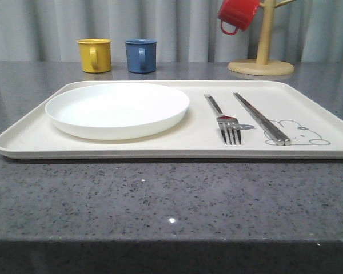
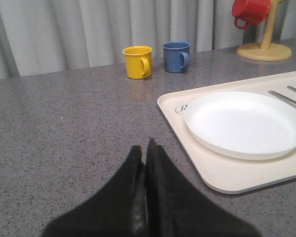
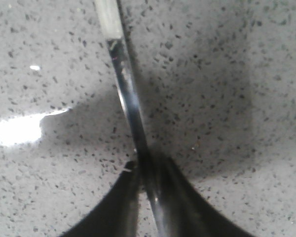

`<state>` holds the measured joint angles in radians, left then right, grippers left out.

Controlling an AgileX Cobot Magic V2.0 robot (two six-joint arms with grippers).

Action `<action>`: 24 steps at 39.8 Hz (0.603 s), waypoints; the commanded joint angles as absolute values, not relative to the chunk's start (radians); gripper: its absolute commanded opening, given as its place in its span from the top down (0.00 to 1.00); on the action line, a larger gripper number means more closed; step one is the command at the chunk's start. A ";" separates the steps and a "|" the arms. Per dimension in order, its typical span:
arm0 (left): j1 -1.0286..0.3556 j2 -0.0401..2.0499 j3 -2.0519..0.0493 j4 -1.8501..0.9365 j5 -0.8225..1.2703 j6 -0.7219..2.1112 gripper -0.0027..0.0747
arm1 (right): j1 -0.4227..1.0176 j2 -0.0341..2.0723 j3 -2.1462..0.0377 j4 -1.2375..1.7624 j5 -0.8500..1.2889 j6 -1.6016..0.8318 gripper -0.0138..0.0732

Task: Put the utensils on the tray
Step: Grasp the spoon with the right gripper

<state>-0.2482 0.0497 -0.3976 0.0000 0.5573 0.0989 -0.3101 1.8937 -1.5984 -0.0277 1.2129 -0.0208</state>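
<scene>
The cream tray lies across the grey counter. On its right half rest a silver fork and a pair of flat chopsticks, thick ends toward me. My left gripper is shut with nothing in it, low over the bare counter just beside the tray. My right gripper is shut on the slim handle of a shiny silver utensil, which reaches out over the speckled counter. Its working end is out of frame, so I cannot tell which utensil it is.
A round white plate fills the tray's left half. Behind the tray stand a yellow mug and a blue mug. A red mug hangs on a wooden mug tree at the back right.
</scene>
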 commanded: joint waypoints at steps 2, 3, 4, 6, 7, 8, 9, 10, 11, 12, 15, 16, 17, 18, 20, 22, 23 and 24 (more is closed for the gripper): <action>-0.247 0.064 -0.422 -0.011 0.474 0.092 0.99 | -0.315 1.846 -1.619 -0.027 1.219 -0.031 0.87; -0.247 0.064 -0.422 -0.011 0.474 0.092 0.99 | -0.315 1.844 -1.619 -0.027 1.221 -0.031 0.89; -0.247 0.064 -0.422 -0.011 0.474 0.092 0.99 | -0.315 1.842 -1.619 -0.027 1.223 -0.031 0.89; -0.247 0.064 -0.422 -0.011 0.474 0.092 0.99 | -0.315 1.836 -1.619 -0.027 1.226 -0.031 0.88; -0.247 0.064 -0.422 -0.011 0.474 0.092 0.99 | -0.315 1.832 -1.619 -0.026 1.226 -0.031 0.88; -0.247 0.064 -0.422 -0.011 0.474 0.092 0.99 | -0.315 1.825 -1.619 -0.025 1.229 -0.029 0.88; -0.247 0.064 -0.422 -0.011 0.474 0.092 0.99 | -0.315 1.818 -1.619 -0.021 1.230 -0.025 0.88; -0.247 0.064 -0.422 -0.011 0.474 0.092 0.99 | -0.313 1.809 -1.619 -0.017 1.230 -0.021 0.88; -0.247 0.064 -0.422 -0.011 0.474 0.092 0.99 | -0.312 1.797 -1.619 -0.015 1.230 -0.019 0.88; -0.247 0.064 -0.422 -0.011 0.474 0.092 0.99 | -0.311 1.788 -1.619 -0.010 1.230 -0.018 0.88; -0.247 0.064 -0.422 -0.011 0.474 0.092 0.99 | -0.308 1.753 -1.622 0.010 1.239 -0.010 0.88; -0.247 0.064 -0.422 -0.011 0.474 0.092 0.99 | -0.306 1.741 -1.627 0.019 1.253 -0.009 0.88; -0.247 0.064 -0.422 -0.011 0.474 0.092 0.99 | -0.304 1.731 -1.632 0.029 1.269 0.000 0.88; -0.247 0.064 -0.422 -0.011 0.474 0.092 0.99 | -0.300 1.722 -1.641 0.041 1.294 0.000 0.88; -0.247 0.064 -0.422 -0.011 0.474 0.092 0.99 | -0.291 1.711 -1.659 0.058 1.337 0.018 0.88; -0.247 0.064 -0.422 -0.011 0.474 0.092 0.99 | -0.274 1.693 -1.668 0.076 1.337 0.033 0.88; -0.247 0.064 -0.422 -0.011 0.474 0.092 0.99 | -0.259 1.682 -1.668 0.085 1.337 0.035 0.88; -0.247 0.064 -0.422 -0.011 0.474 0.092 0.99 | -0.246 1.673 -1.668 0.088 1.337 0.035 0.88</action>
<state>-0.2482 0.0497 -0.3976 0.0000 0.5573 0.0989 -0.2775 1.7524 -1.6308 0.0530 1.2284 0.0232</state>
